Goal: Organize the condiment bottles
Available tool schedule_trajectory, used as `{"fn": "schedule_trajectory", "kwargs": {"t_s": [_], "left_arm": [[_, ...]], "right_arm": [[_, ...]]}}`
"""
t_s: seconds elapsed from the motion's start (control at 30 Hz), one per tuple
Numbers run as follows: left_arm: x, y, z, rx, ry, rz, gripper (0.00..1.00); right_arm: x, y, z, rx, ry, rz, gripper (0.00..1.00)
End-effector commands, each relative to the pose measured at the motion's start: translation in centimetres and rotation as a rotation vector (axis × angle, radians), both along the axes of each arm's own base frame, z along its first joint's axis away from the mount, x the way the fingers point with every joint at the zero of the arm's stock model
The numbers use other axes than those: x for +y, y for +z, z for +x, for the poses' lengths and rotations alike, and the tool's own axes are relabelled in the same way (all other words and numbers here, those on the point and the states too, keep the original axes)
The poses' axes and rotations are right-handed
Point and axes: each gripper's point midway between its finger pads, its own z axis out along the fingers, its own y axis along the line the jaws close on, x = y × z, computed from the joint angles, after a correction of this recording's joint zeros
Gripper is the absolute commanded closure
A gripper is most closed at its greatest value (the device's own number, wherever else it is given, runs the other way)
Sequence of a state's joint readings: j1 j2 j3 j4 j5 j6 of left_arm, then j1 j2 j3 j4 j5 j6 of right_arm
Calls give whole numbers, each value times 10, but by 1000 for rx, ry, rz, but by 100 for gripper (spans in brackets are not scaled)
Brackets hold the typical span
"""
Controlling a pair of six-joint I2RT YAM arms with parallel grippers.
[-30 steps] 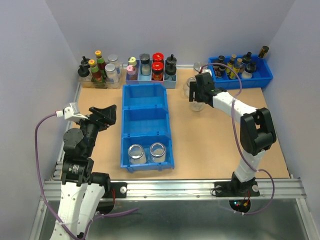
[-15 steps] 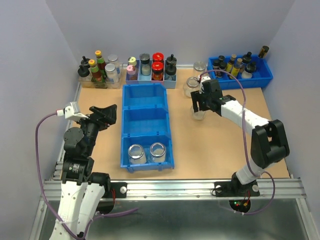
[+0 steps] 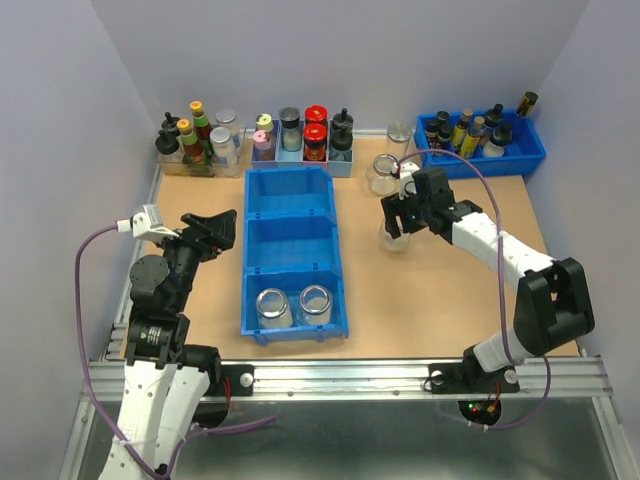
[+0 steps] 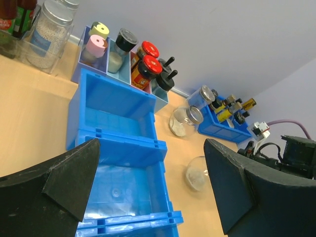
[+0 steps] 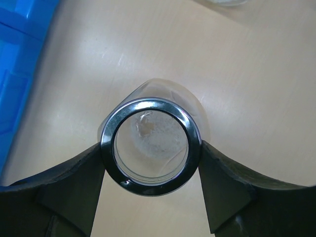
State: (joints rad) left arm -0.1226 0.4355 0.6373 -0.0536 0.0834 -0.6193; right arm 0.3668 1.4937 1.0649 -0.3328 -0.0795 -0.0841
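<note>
My right gripper (image 3: 398, 222) is shut on a clear glass jar (image 3: 396, 236) right of the blue three-compartment bin (image 3: 249, 250). In the right wrist view the fingers clamp the jar's silver neck ring (image 5: 150, 148) from both sides. I cannot tell whether it touches the table. Two jars (image 3: 272, 308) (image 3: 316, 303) stand in the bin's near compartment. An open jar (image 3: 382, 172) and a silver-lidded jar (image 3: 398, 135) stand at the back. My left gripper (image 3: 215, 228) is open and empty, left of the bin; its view shows the held jar (image 4: 196, 173).
A blue tray (image 3: 535, 155) of small dark bottles stands at the back right. A rack of red- and pink-lidded spice jars (image 3: 300, 135) and a clear box of sauce bottles (image 3: 195, 145) line the back edge. The bin's far and middle compartments hold nothing.
My right gripper has carried the jar away from the back jars, toward the near edge of the table. The left arm has not moved.
</note>
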Motion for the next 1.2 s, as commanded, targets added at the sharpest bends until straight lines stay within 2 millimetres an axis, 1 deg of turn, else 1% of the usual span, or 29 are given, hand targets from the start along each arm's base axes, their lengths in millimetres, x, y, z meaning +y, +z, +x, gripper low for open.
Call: {"fn": "schedule_trajectory", "kwargs": {"t_s": [0.0,0.07,0.1,0.17,0.2,0.3,0.37,0.4,0.43,0.47,0.5,0.53,0.57,0.63,0.67,0.83,0.97,1.03,1.17], "left_arm": [[-3,10,0,-47,-15,-4,3],[-2,10,0,-48,-13,-6,3],[-2,11,-1,-51,-13,-6,3],[-2,10,0,-48,-13,-6,3],[-2,10,0,-48,-13,-4,3],[-2,10,0,-48,-12,-4,3],[-2,10,-1,-50,-12,-4,3],[-2,11,-1,-51,-13,-5,3],[-2,10,-1,-50,-13,-4,3],[-2,11,-2,-53,-13,-5,3],[-2,10,-2,-52,-12,-6,3],[-2,9,-2,-49,-12,-9,3],[-2,8,-2,-47,-11,-10,3],[-2,6,-1,-42,-11,-13,3],[-2,4,0,-36,-12,-14,3],[-3,3,0,-35,-15,-9,3],[-2,2,0,-35,-12,-7,3],[-2,0,0,-34,-10,-4,3],[-1,0,0,-35,-6,0,3]], "right_arm": [[9,5,2,-35,71,22,28],[12,2,0,-27,94,28,25],[12,2,1,-25,94,27,20],[13,-1,0,-16,96,30,12],[12,0,1,-17,92,30,5],[13,2,2,-20,79,34,1],[9,4,5,-25,42,32,1],[7,8,9,-35,13,31,0],[-1,13,15,-44,-65,28,0],[-4,16,18,-50,-107,33,0],[-3,20,19,-49,-136,61,0],[-11,26,24,-70,-206,52,0],[-9,28,24,-56,-265,104,0],[-6,32,22,-47,-301,151,0],[-7,32,23,-57,-371,158,0],[0,28,22,-86,-459,120,0],[1,28,22,-89,-546,159,0],[2,25,23,-84,-552,157,0],[-10,12,22,-78,-662,117,0]]}}
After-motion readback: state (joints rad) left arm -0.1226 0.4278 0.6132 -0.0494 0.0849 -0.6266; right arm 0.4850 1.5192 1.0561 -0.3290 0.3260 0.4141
